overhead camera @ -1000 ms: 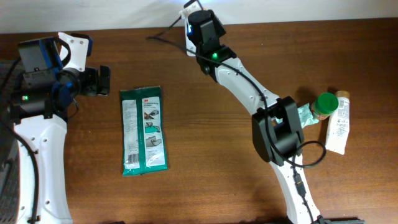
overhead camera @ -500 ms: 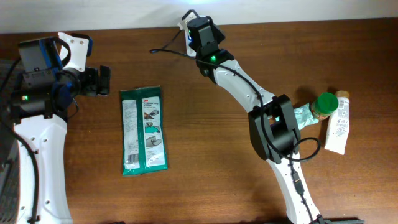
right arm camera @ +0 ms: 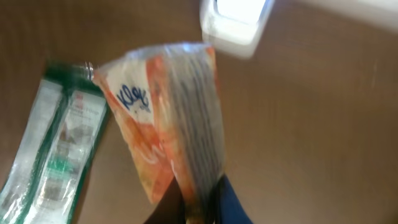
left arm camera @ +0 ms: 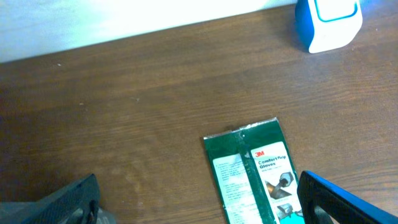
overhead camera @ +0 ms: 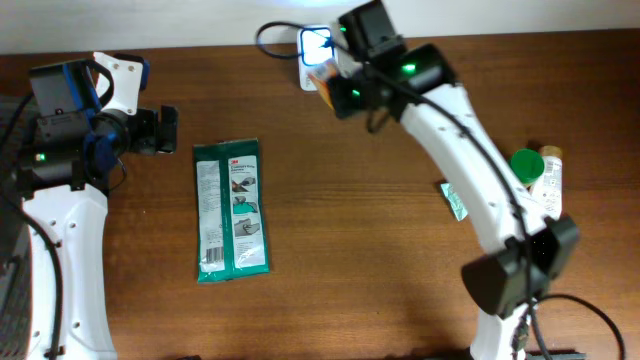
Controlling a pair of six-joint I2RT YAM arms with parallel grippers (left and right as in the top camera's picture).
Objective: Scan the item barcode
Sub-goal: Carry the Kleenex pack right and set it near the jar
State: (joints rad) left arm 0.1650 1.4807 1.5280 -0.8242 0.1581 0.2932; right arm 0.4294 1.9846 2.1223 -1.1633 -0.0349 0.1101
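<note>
Pinches an orange-and-white tissue pack [right arm camera: 165, 112] by its lower edge with the right tool [overhead camera: 338, 88], shut narrow on it. Holds it clear of the bench [overhead camera: 350, 260], standing up from the fingertips, with one broad face tilted toward the scanner [overhead camera: 314, 45] just ahead of the tool. Probably meant to carry the pack away from the lit window. Cannot tell which face carries the code. Judged as the step after presenting, scan not confirmed.

Hovers the left tool [overhead camera: 165, 130] wide and holding nothing, with a green 3M pack [overhead camera: 232, 208] flat and label up just ahead of it. Likely parked there out of the scanner's way, ready for a later item.

Leaves a green-lidded jar [overhead camera: 526, 165], a white tube [overhead camera: 548, 190] and a small green packet [overhead camera: 453, 200] grouped well apart from the right tool, back toward its arm's base.
</note>
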